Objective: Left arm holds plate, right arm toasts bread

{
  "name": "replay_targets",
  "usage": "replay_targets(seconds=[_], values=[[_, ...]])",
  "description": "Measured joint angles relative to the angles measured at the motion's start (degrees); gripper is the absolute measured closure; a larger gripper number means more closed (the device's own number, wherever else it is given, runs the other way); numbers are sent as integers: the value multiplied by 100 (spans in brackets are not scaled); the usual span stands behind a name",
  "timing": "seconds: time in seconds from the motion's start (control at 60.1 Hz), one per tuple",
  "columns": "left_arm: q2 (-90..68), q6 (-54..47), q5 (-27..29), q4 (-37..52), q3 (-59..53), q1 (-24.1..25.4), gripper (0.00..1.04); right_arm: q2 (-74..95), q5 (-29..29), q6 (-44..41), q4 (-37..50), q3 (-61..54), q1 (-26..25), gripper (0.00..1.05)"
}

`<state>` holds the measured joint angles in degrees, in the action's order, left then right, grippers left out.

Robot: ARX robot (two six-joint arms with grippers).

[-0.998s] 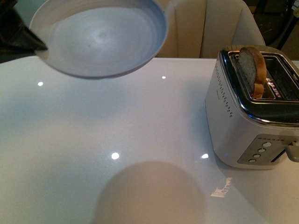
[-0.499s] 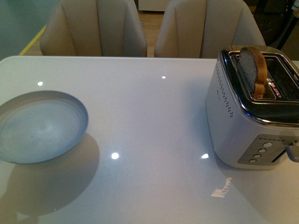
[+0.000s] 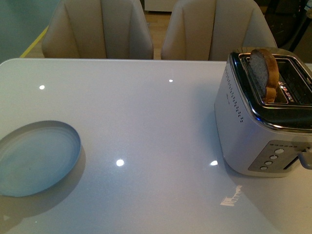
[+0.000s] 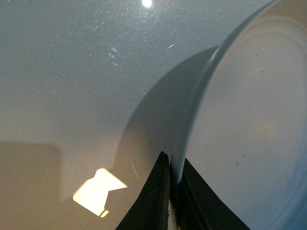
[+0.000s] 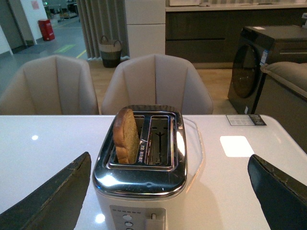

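Note:
The pale blue plate (image 3: 36, 158) lies low at the table's left edge in the front view, its shadow close beneath it. Neither arm shows in that view. In the left wrist view my left gripper (image 4: 173, 178) is shut on the plate (image 4: 249, 120), its black fingers (image 4: 153, 201) pinching the raised rim. The brown bread (image 3: 263, 73) stands upright in the left slot of the silver toaster (image 3: 248, 126) at the right. In the right wrist view my right gripper (image 5: 169, 160) is open, spread wide on either side of the toaster (image 5: 144, 177), short of the bread (image 5: 125, 135).
The white glossy table (image 3: 156, 126) carries only the plate and toaster. Two beige chairs (image 3: 97, 29) (image 3: 214, 27) stand along its far edge. The toaster's lever (image 5: 152, 218) and round buttons (image 5: 127, 220) face the right gripper. Its second slot (image 5: 160, 141) holds nothing.
The plate has come down from high at the upper left, close to the camera, to low over the table at the left edge. The toaster and bread have not moved.

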<state>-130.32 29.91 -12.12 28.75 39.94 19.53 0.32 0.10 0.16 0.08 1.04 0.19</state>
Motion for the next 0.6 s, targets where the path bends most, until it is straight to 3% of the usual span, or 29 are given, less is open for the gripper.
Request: replay_targets(seconds=[0.183, 0.599], values=[[-192, 160, 57, 216, -136, 0, 101, 0, 0, 0, 0, 0, 0, 9], [164, 297, 144, 385, -404, -94, 35, 0, 0, 0, 0, 0, 0, 9]])
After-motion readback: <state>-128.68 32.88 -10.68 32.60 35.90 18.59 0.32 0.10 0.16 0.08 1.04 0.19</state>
